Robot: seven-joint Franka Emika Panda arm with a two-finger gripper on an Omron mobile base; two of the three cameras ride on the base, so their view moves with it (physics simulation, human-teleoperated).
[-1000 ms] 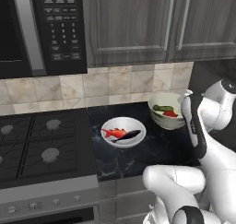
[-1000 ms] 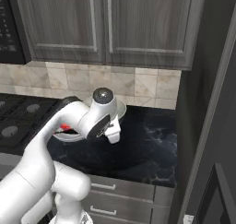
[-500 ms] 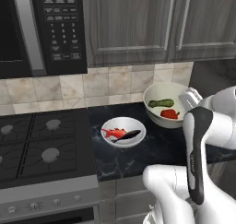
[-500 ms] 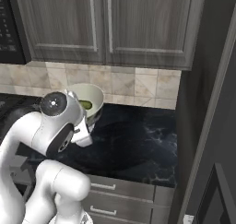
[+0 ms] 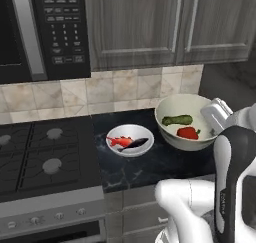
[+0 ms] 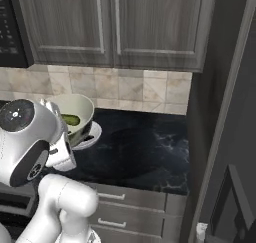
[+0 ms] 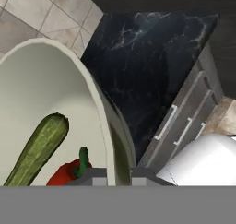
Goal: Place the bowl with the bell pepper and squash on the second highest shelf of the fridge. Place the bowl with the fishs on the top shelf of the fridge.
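Observation:
The large cream bowl (image 5: 167, 109) carries the dark green squash (image 5: 176, 120) and the red bell pepper (image 5: 188, 132). It hangs a little above the black counter, at the right. My gripper (image 7: 117, 177) is shut on the bowl's right rim (image 7: 94, 87), one fingertip inside and one outside. In the hand view the squash (image 7: 39, 147) and pepper (image 7: 67, 174) lie just left of the fingers. The small white bowl (image 5: 131, 152) with the red fish (image 5: 119, 142) and the dark fish (image 5: 137, 142) rests on the counter beside the stove. The fridge (image 6: 225, 117) stands at the far right, its shelves out of view.
A gas stove (image 5: 40, 157) lies left of the counter (image 6: 145, 152). Overhead are a microwave (image 5: 45, 27) and dark wood cabinets (image 5: 165, 22), with a tiled wall (image 6: 145, 89) behind. My own white arm (image 5: 232, 177) crosses the lower right foreground, and drawers (image 6: 135, 207) sit under the counter.
The large bowl has risen off the counter in my grip and looks bigger in the base views. My arm has swung round low in front; the fish bowl has stayed put.

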